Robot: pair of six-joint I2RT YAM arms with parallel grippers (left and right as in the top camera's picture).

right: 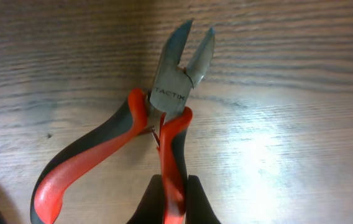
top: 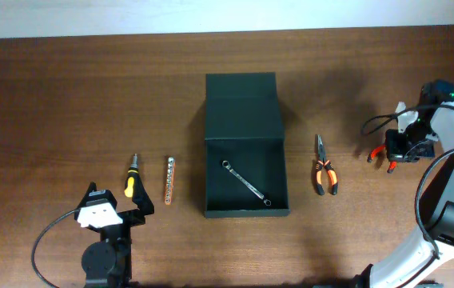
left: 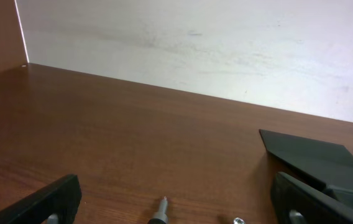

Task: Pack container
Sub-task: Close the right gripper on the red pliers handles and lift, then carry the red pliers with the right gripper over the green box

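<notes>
Cutters (right: 171, 93) marked TACTIX are pinched by one red-and-black handle in the right gripper (right: 172, 185), well to the right of the container (top: 241, 104) and apparently the next tool bound for it. The container stands mid-table, flap lid laid back, a wrench (top: 244, 182) lying diagonally inside. Needle-nose pliers (top: 324, 170) wait beside its right wall. A screwdriver (top: 131, 182) and bit strip (top: 169, 179) lie to its left, where the left gripper (left: 175, 190) hangs spread wide, holding nothing.

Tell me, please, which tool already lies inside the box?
The silver wrench, lying diagonally in the box; the screwdriver, bit strip, long-nose pliers and cutters are outside it.
</notes>
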